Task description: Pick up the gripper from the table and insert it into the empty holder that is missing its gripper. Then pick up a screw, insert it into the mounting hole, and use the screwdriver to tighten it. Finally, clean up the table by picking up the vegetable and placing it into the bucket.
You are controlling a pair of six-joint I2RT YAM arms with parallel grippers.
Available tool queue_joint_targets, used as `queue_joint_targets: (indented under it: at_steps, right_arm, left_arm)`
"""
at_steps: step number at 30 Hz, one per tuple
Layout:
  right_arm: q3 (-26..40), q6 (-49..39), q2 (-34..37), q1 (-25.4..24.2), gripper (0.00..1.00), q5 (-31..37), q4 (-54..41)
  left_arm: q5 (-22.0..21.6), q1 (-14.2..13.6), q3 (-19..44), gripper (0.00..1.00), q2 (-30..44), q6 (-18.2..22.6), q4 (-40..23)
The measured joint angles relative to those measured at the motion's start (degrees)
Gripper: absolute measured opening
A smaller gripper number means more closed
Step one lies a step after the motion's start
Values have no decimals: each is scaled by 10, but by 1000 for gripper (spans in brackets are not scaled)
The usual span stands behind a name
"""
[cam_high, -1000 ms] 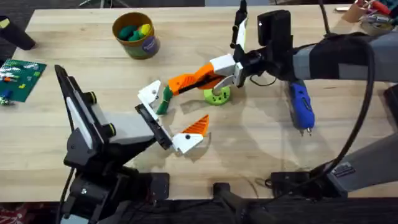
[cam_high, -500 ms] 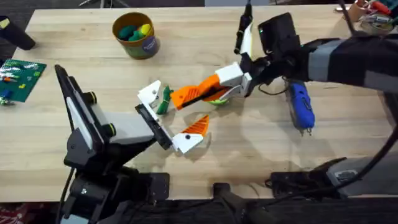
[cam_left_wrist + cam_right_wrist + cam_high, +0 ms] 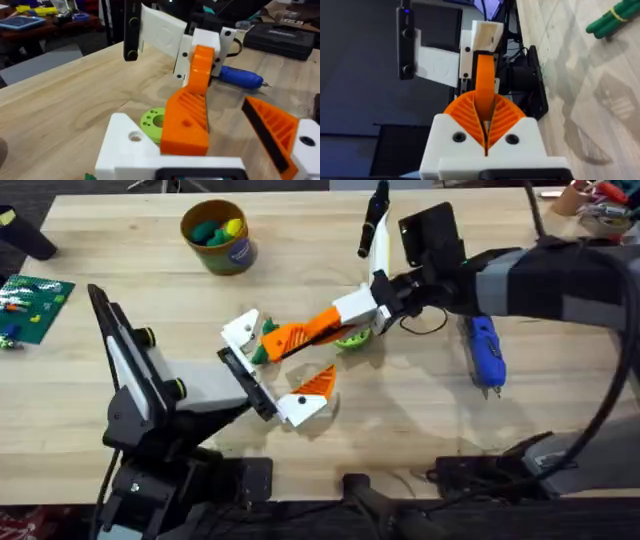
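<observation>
Reaching across the middle of the light wooden table [image 3: 420, 420], your right gripper [image 3: 352, 311] has its jaws closed on the long orange ribbed plastic finger [image 3: 300, 333], whose free tip sits just beside the white angular plastic holder block [image 3: 241, 330] on the left arm's black end plate. From the left wrist view, that same orange finger [image 3: 189, 112] comes down at a slant, its lower end touching the holder [image 3: 131, 145] next to the small round hole. You cannot tell whether it is seated. The twin white block with an orange triangle [image 3: 305, 398] is the other finger of the left gripper [image 3: 272, 365], whose jaws stand apart with nothing between them. A lime-green ring-shaped piece [image 3: 352, 339] lies on the table partly under the orange finger. A green vegetable [image 3: 263, 348] lies just beside the holder. The stubby bright-blue powered screwdriver [image 3: 486, 353] lies on the table under the right arm, well apart from the holder. The small round tan-yellow bucket with a dark blue label band [image 3: 219, 238] stands at the far left, holding green and yellow pieces.
</observation>
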Motion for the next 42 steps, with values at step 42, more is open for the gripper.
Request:
queue_joint_targets:
  at_steps: [42]
  right_arm:
    - [17,151,28,7,16,0,105]
  left_arm:
    - [0,0,0,986,0,0,0]
